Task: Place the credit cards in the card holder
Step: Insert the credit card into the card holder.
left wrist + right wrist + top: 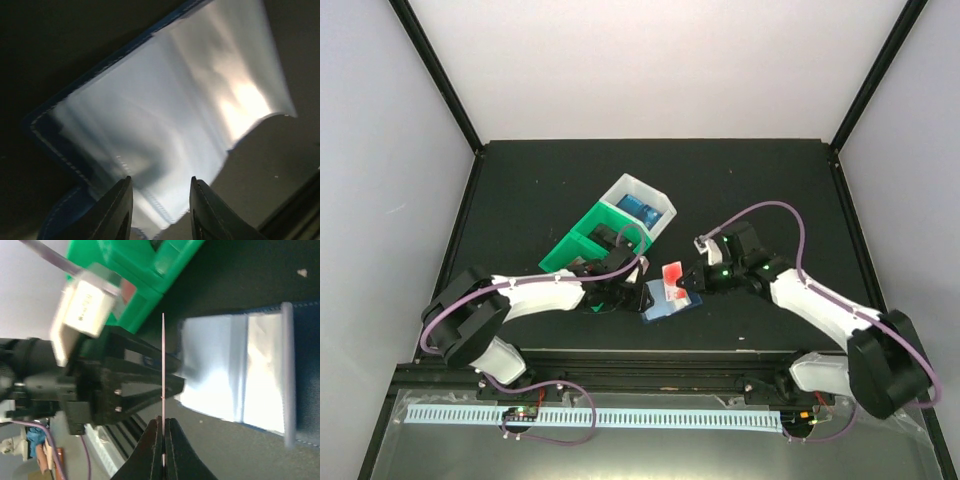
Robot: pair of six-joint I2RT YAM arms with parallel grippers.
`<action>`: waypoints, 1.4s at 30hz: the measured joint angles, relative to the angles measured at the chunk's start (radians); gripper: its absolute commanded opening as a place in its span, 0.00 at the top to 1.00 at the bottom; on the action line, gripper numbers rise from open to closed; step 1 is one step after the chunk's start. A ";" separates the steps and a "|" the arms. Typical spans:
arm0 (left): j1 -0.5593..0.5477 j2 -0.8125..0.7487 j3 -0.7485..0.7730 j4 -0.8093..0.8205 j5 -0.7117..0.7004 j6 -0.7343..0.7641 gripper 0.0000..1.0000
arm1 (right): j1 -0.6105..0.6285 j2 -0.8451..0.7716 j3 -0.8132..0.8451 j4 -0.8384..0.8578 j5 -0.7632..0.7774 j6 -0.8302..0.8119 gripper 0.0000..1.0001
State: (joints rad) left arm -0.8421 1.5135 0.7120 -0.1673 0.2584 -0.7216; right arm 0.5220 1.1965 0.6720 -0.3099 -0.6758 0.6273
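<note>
Right pincer [163, 424] clamping red-and-white card [163, 360], left pincer [161, 181] half-open over card holder [150, 115], green bin [145, 270] behind

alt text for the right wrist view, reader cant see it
The right pincer, shut, holds a credit card edge-on, so it shows as a thin upright line at centre. Beyond it is the open card holder, its clear sleeves spread to the right, with the left pincer at their left edge and a green bin above.

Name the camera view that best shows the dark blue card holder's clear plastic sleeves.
Left wrist: the dark blue folding card holder fills the frame, sleeves glare-lit. Right wrist shows it sideways at the right; top view shows only a small patch.
</note>
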 measured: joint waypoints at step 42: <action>0.001 0.058 0.032 -0.120 -0.172 -0.054 0.85 | 0.003 0.387 -0.039 0.192 -0.024 -0.085 0.99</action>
State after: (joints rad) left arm -0.8410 1.5711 0.7444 -0.2874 0.0860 -0.7753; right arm 0.5251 1.5833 0.6331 -0.1184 -0.6998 0.5426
